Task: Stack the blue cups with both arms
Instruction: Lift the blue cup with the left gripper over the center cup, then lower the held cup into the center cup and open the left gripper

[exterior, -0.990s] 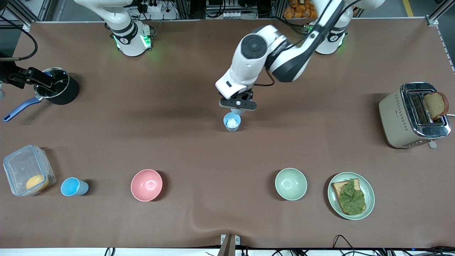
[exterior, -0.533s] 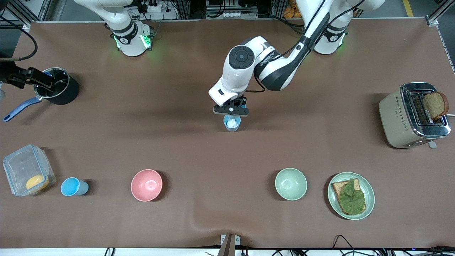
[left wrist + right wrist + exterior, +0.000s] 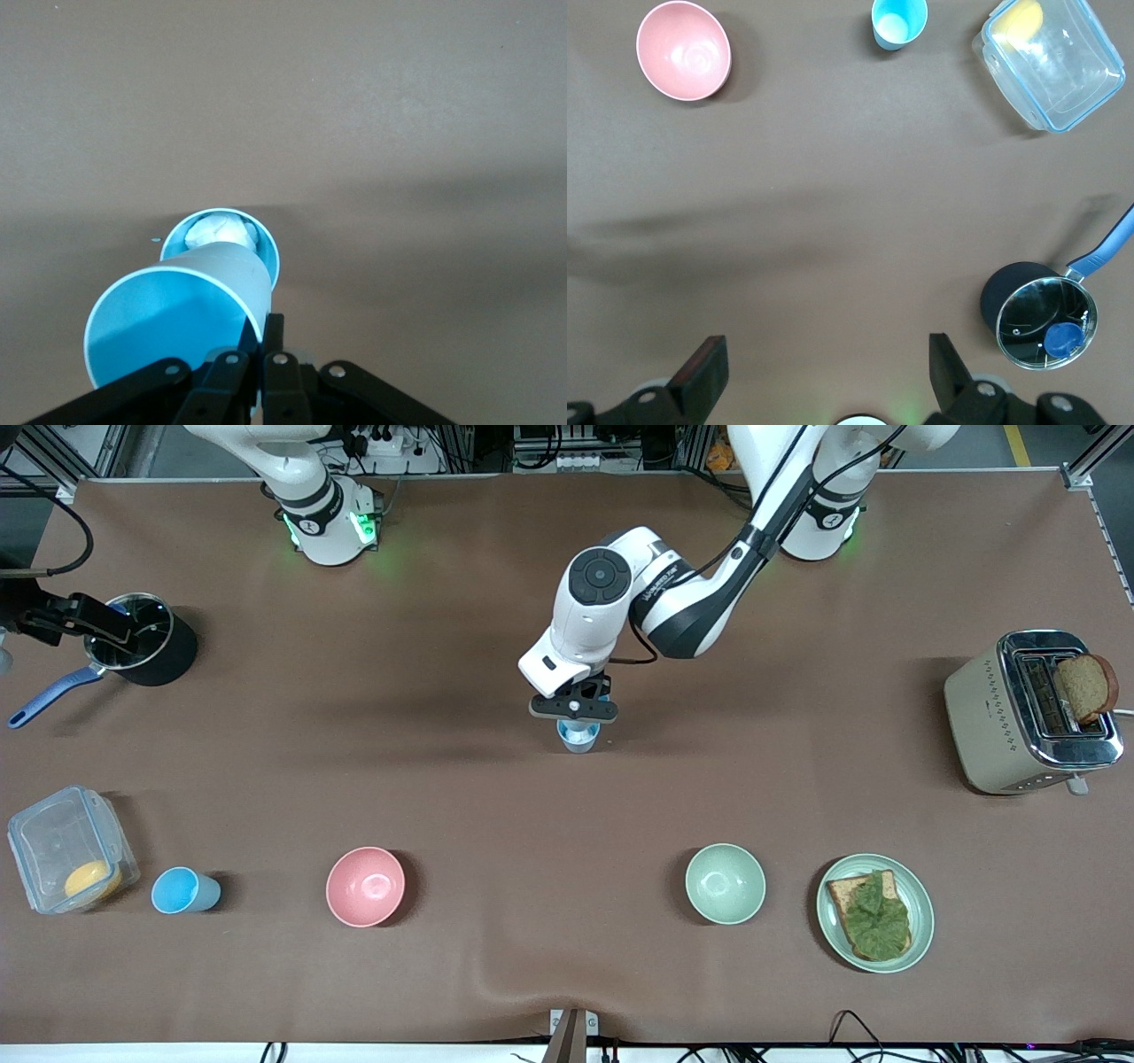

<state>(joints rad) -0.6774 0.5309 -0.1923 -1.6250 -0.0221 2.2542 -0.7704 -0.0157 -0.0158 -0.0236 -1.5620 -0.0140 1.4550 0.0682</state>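
Observation:
My left gripper (image 3: 574, 710) is shut on the rim of a light-blue cup (image 3: 168, 319), which it holds tilted. The held cup's base is right over the mouth of a second blue cup (image 3: 578, 739) standing mid-table, with a whitish patch inside (image 3: 221, 232). In the front view the gripper hides most of the held cup. In the left wrist view the fingers (image 3: 276, 332) pinch the cup's wall. A third blue cup (image 3: 182, 891) stands near the front camera at the right arm's end and also shows in the right wrist view (image 3: 899, 22). My right gripper (image 3: 826, 359) is open and empty, high over the table by its own base, waiting.
A pink bowl (image 3: 365, 886) and a green bowl (image 3: 725, 883) stand nearer the front camera. A plate (image 3: 921, 886) with topped toast and a toaster (image 3: 1019, 717) are at the left arm's end. A dark pot (image 3: 146, 646) and a clear container (image 3: 66, 850) are at the right arm's end.
My left gripper has brought the held cup down over the cup with the whitish patch and now covers most of it. The right arm has not moved.

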